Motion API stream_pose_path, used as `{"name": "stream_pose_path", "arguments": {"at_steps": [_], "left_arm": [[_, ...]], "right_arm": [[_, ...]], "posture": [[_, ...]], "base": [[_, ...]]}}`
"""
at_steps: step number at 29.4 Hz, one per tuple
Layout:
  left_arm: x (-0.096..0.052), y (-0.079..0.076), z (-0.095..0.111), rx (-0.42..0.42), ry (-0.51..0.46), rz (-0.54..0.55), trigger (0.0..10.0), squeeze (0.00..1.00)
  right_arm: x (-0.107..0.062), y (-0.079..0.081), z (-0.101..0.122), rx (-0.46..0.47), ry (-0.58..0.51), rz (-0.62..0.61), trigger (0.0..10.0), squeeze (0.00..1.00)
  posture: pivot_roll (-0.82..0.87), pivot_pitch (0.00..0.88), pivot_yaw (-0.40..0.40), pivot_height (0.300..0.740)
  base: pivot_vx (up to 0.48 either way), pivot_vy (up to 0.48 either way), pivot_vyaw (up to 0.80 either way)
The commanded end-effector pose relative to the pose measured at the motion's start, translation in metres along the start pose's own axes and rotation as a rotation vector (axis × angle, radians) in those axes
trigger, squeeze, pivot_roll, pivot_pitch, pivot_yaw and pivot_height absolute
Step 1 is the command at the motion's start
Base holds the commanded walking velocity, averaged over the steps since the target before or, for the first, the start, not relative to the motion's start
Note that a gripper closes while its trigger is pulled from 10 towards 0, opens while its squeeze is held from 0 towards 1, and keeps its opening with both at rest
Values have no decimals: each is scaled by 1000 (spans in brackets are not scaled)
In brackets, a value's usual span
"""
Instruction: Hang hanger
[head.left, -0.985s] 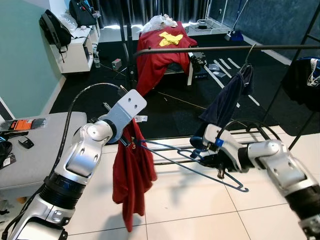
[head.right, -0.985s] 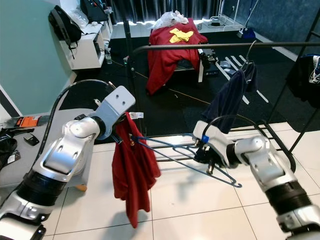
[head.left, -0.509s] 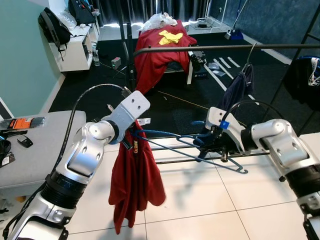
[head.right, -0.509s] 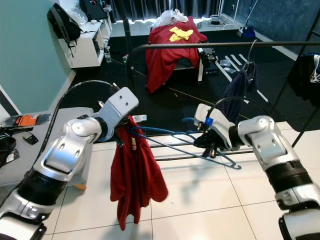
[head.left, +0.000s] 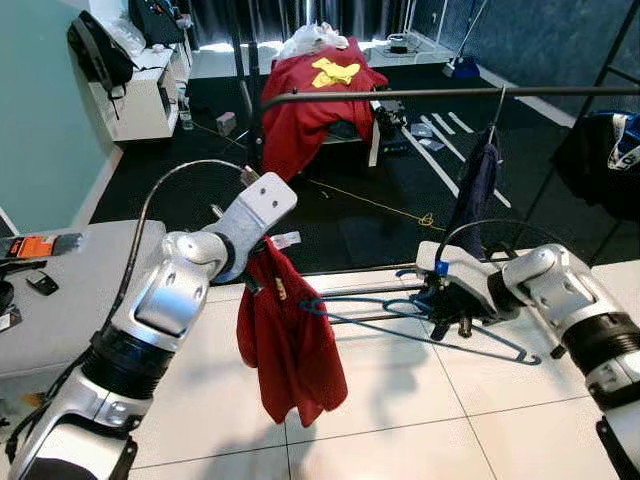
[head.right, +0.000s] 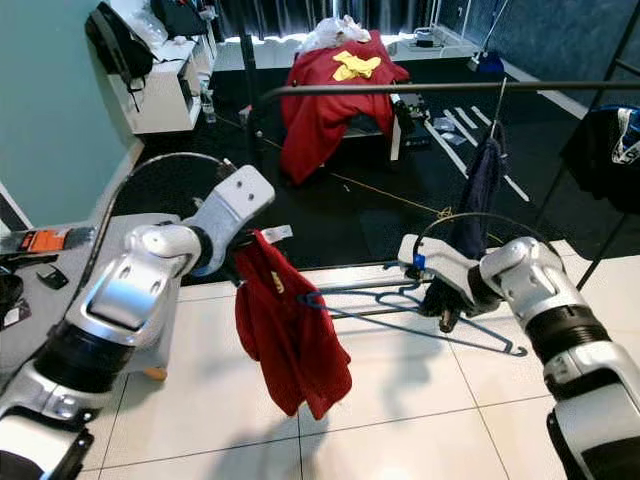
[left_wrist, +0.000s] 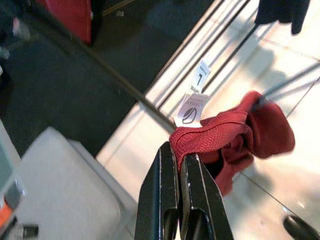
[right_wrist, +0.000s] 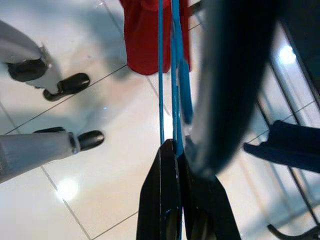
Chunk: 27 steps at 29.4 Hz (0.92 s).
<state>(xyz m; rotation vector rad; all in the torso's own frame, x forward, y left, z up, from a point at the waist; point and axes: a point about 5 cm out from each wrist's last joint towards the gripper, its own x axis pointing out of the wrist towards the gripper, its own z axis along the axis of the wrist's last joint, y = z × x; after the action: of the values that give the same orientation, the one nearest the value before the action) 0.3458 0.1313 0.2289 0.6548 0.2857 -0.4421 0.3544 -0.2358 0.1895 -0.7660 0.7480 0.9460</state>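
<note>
At the left, the left gripper (left_wrist: 179, 172) is seen with its two black fingers pressed together on a fold near the collar of a red garment (head.left: 290, 345), which hangs limp below the raised silver arm, above the floor, with a white label beside the pinch. The cloth is judged soft and light, likely to swing and sag with any motion, so a hold near the collar is thought sensible.

Toward the middle, a blue wire hanger (head.left: 420, 325) is held roughly level between the two arms, one end reaching into the red garment. It appears thin and springy (stiff enough to keep its shape, yet probably slippery in a narrow pinch). At the right, the right gripper (right_wrist: 175, 165) is closed on the hanger's wires, seemingly close to the hook; that is judged the best place to take hold, since the hook must be lifted over the rail.

Behind and above, a dark horizontal clothes rail (head.left: 420, 95) crosses the scene, and a navy garment (head.left: 478, 190) already hangs from it on another hanger.

The floor (head.left: 400, 420) is of pale glossy tiles near the robot, giving way to dark carpet farther back. A grey padded surface (head.left: 60, 290) stands at the far left, and a red cloth (head.left: 310, 100) is draped over furniture in the background.
</note>
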Motion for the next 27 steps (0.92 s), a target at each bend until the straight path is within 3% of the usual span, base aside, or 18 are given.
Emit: {"name": "stream_pose_path", "arguments": {"at_steps": [1, 9, 12, 18, 27], "left_arm": [[-1, 4, -1, 13, 40, 14, 10000, 0], [-2, 3, 1, 14, 61, 9, 10000, 0], [-2, 6, 3, 14, 65, 16, 10000, 0], [-2, 8, 4, 5, 68, 39, 10000, 0], [-3, 9, 8, 1, 70, 43, 10000, 0]], "right_arm": [[-6, -5, 7, -20, -26, -27, 10000, 0], [-10, -9, 13, -36, -80, 20, 10000, 0], [-13, 1, 22, -58, -172, 177, 10000, 0], [-19, 11, 24, -43, -196, 338, 10000, 0], [-12, 10, 22, -17, -176, 368, 10000, 0]], "posture": [[49, 52, 14, 740], [58, 54, 17, 740], [57, 59, 17, 740], [51, 57, 15, 740], [60, 58, 17, 740]], "base": [[0, 0, 0], [0, 0, 0], [0, 0, 0], [0, 0, 0], [0, 0, 0]]}}
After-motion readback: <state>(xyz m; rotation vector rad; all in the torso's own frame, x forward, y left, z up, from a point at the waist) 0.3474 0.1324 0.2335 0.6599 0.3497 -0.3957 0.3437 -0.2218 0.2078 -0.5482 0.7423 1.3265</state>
